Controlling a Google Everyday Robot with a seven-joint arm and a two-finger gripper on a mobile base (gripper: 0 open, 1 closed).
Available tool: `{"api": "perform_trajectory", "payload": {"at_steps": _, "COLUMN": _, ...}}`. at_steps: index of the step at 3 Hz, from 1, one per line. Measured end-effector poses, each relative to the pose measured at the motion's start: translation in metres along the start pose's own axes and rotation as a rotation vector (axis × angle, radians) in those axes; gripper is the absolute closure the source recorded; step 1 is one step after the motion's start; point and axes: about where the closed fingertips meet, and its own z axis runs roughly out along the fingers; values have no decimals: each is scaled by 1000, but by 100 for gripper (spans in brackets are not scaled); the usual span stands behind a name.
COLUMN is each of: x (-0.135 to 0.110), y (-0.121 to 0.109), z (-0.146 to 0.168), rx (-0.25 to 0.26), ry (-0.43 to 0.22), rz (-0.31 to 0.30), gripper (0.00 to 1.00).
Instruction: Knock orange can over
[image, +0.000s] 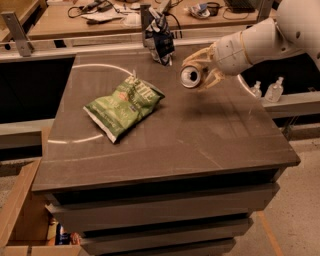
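Gripper hangs over the table at approx 1 o'clock from centre, arm coming in from 2 o'clock; its tan fingers are clamped on the orange can, one above, one below; can is tipped on its side, silver top facing the camera; can't tell if it touches the tabletop; green chip bag lies flat at approx 10 o'clock, well apart from the can; dark blue-and-white snack bag stands at 12 o'clock by the far edge, near the can; white arc marks the top's 11 o'clock corner; two small bottles sit off the table at 3 o'clock.
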Motion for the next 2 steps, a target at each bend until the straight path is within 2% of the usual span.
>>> {"api": "perform_trajectory", "payload": {"at_steps": 2, "x": -2, "y": 15, "z": 21, "rx": -179, "ry": 26, "rz": -204, "gripper": 100}}
